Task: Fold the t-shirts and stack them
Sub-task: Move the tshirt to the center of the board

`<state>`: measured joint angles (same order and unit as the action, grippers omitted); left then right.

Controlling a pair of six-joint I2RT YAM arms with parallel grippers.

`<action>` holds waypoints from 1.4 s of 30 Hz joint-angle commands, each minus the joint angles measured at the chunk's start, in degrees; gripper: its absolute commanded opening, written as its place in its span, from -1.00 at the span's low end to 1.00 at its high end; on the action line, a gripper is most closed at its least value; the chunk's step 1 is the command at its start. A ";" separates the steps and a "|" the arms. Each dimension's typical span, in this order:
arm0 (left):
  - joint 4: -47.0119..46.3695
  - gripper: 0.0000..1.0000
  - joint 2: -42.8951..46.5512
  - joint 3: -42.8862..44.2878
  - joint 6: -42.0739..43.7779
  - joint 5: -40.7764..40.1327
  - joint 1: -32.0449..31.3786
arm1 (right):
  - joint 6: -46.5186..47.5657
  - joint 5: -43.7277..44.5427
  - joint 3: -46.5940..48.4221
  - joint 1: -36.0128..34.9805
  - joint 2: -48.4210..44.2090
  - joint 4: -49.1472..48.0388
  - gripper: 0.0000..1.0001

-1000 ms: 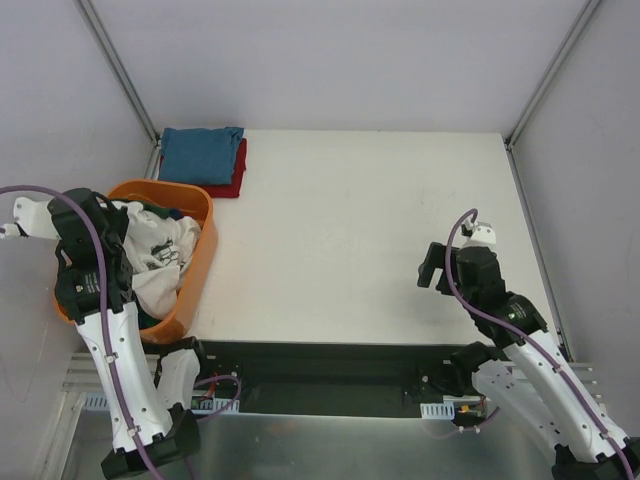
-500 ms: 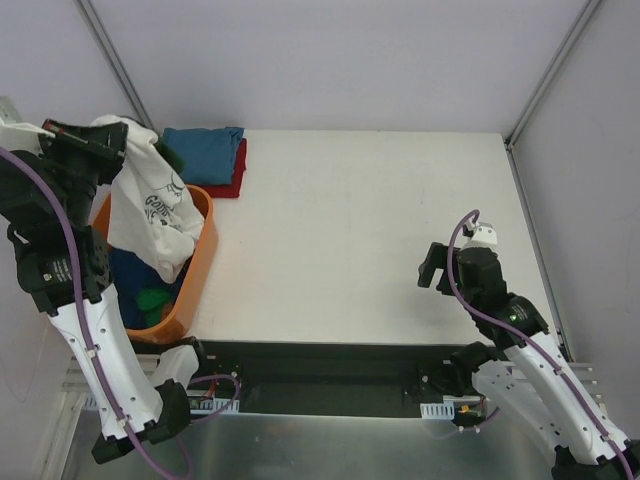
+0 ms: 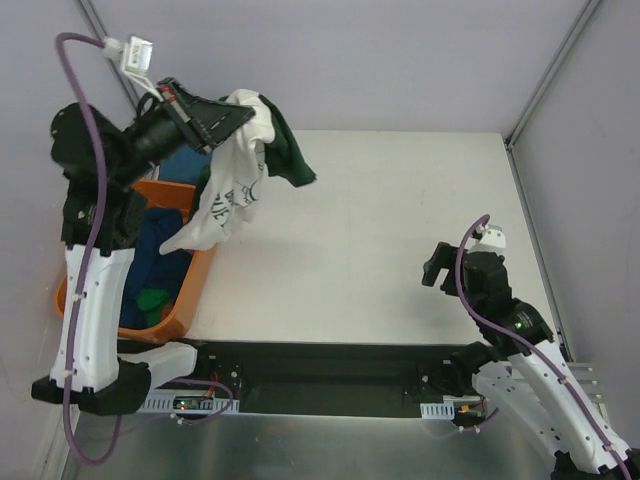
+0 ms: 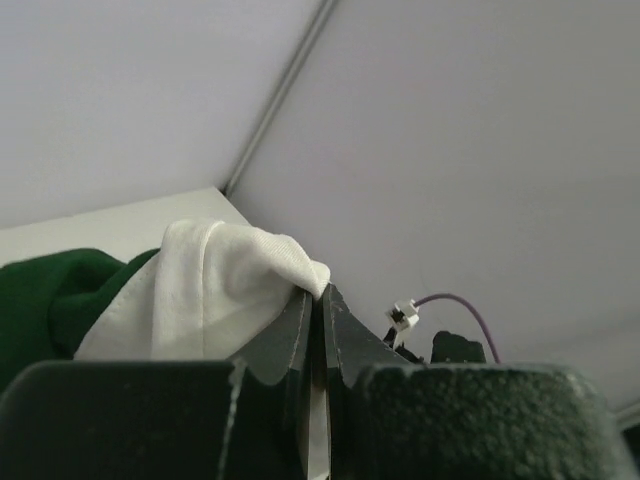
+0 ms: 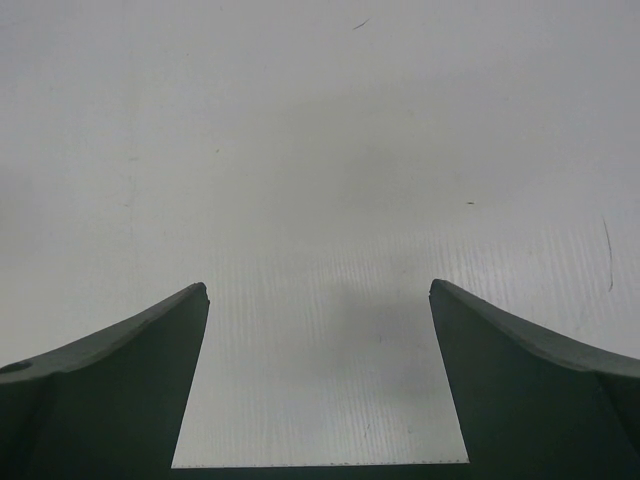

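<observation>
Hanging limp from the left hand (image 3: 238,110), the cream t-shirt (image 3: 230,190) droops straight down beneath the fingers. Its dark green sleeve (image 3: 288,152) flops out to that hand's right, over the far left part of the worktop (image 3: 380,210). In the left wrist view the jaws are pressed almost together on a bunched ridge of cream cloth. It is a pinch on gathered fabric, and I cannot tell whether it is at a seam or a hem.

The shirt looks light and wholly soft. It has no stiffness to keep a shape, so it sags into folds under its own weight and would likely crumple rather than lie flat if simply let go. A thin pinch of this kind seems secure enough for so little weight. Spreading the shirt out probably calls for a second hold at a shoulder or a hem corner, well apart from the first.

Below the left hand sits the orange basket (image 3: 196,272), with a blue garment (image 3: 160,240) inside. The right hand (image 3: 437,265) hovers low over bare worktop, fingers spread wide with nothing between them, well apart from the shirt.
</observation>
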<state>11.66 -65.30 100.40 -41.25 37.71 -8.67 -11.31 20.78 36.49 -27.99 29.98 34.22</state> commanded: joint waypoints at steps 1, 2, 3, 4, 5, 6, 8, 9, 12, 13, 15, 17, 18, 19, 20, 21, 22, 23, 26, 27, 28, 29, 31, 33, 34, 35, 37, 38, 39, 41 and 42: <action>-4.98 -1.00 -7.64 1.38 6.09 -0.70 -10.21 | -1.96 5.76 -1.68 0.04 -2.20 0.06 0.93; -4.37 -1.00 -8.87 1.46 8.71 -3.24 -12.49 | -2.40 6.72 -1.86 0.13 -2.38 0.32 0.93; -3.67 -1.00 -11.32 1.47 9.78 -4.57 -14.52 | -3.01 8.56 -1.95 0.13 -2.47 0.67 0.93; -3.31 -1.00 -12.73 1.99 10.66 -5.54 -18.19 | -3.36 9.10 -1.78 0.13 -2.47 1.20 0.93; -3.05 -1.00 -14.14 2.43 11.97 -6.42 -19.71 | -3.54 9.54 -1.60 0.04 -2.47 1.46 0.93; -2.87 -1.00 -17.03 2.69 12.16 -7.21 -20.94 | -3.98 10.33 -1.51 0.13 -2.47 1.73 0.93; -2.70 -1.00 -20.12 3.75 12.69 -8.00 -24.63 | -4.59 11.82 -1.33 0.13 -2.29 2.69 0.93; -2.61 -1.00 -23.44 4.19 12.69 -9.49 -25.95 | -5.21 13.66 -1.33 0.13 -2.29 3.57 0.93; -2.52 -0.99 -30.99 6.90 13.57 -12.21 -31.14 | -7.05 17.09 -1.07 0.13 -2.47 5.59 0.93; -2.52 -0.98 -32.94 7.78 13.48 -13.97 -32.28 | -8.71 18.24 -0.90 0.13 -2.47 6.47 0.93; -2.52 -0.94 -39.25 10.41 12.87 -14.51 -35.18 | -10.21 21.57 -0.46 0.04 -3.08 8.83 0.93; -2.43 -0.93 -43.49 12.53 11.03 -13.37 -37.38 | -12.41 23.43 -0.28 0.13 -3.78 10.07 0.93; -2.35 -0.93 -47.34 14.45 10.59 -13.02 -38.08 | -13.29 24.91 -0.37 0.04 -4.66 11.21 0.93; -2.26 -0.85 -48.86 14.91 10.23 -13.28 -38.70 | -13.82 25.45 -0.45 0.04 -5.19 11.48 0.93; -2.17 -0.72 -50.09 14.65 9.27 -14.15 -39.23 | -14.52 25.98 -0.54 -0.05 -5.71 11.83 0.93; -2.08 -0.53 -52.02 13.69 9.35 -15.12 -40.45 | -14.70 26.50 -0.80 -0.05 -6.59 12.01 0.93; -2.08 0.07 -52.73 13.07 9.79 -15.65 -40.81 | -14.88 26.68 -0.98 0.04 -6.95 12.19 0.93; -1.91 0.29 -53.00 12.20 9.88 -16.70 -41.08 | -15.40 26.86 -0.98 0.04 -7.21 12.28 0.93; -1.90 0.98 -51.34 7.63 10.40 -19.33 -41.17 | -15.58 27.12 -1.16 0.04 -7.56 12.54 0.93; -1.90 0.98 -48.81 4.75 10.67 -20.39 -41.17 | -15.84 27.30 -1.25 0.04 -7.22 12.54 0.93; -1.90 0.99 -47.31 3.15 11.02 -21.62 -41.17 | -15.85 27.30 -1.16 -0.05 -6.95 12.63 0.93; -1.90 0.99 -45.55 1.31 11.37 -22.94 -41.17 | -15.76 27.30 -0.98 -0.05 -6.60 12.54 0.93; -1.82 0.99 -40.01 -5.45 11.63 -28.20 -41.17 | -15.85 27.48 -0.72 0.04 -5.46 12.98 0.93; -1.90 0.99 -33.88 -14.03 11.03 -34.94 -41.08 | -16.20 28.00 -0.46 0.04 -4.06 13.59 0.93; -1.82 0.99 -31.93 -17.05 10.32 -36.82 -41.08 | -16.37 28.09 -0.28 0.04 -3.61 13.86 0.93; -1.90 0.99 -30.17 -19.86 9.10 -38.31 -40.99 | -16.55 28.18 -0.02 0.04 -3.26 14.03 0.93; -1.90 0.99 -25.86 -27.34 6.73 -41.13 -40.73 | -16.55 28.09 0.16 0.04 -2.21 14.30 0.93; -1.82 0.98 -23.67 -29.54 5.41 -41.40 -40.21 | -16.64 28.09 0.25 0.04 -1.94 14.21 0.93; -1.99 0.95 -22.86 -33.30 4.09 -41.49 -39.77 | -16.64 28.09 0.25 0.04 -1.59 14.21 0.93; -2.60 0.89 -22.07 -35.79 1.89 -41.85 -39.15 | -16.64 27.92 0.34 0.04 -1.24 14.21 0.93; -2.52 0.86 -22.41 -36.58 1.62 -41.41 -38.62 | -16.55 27.92 0.34 0.04 -1.06 14.30 0.93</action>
<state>10.63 -88.14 68.47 -34.81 0.38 -48.84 -26.87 47.00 34.70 -27.99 28.16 47.44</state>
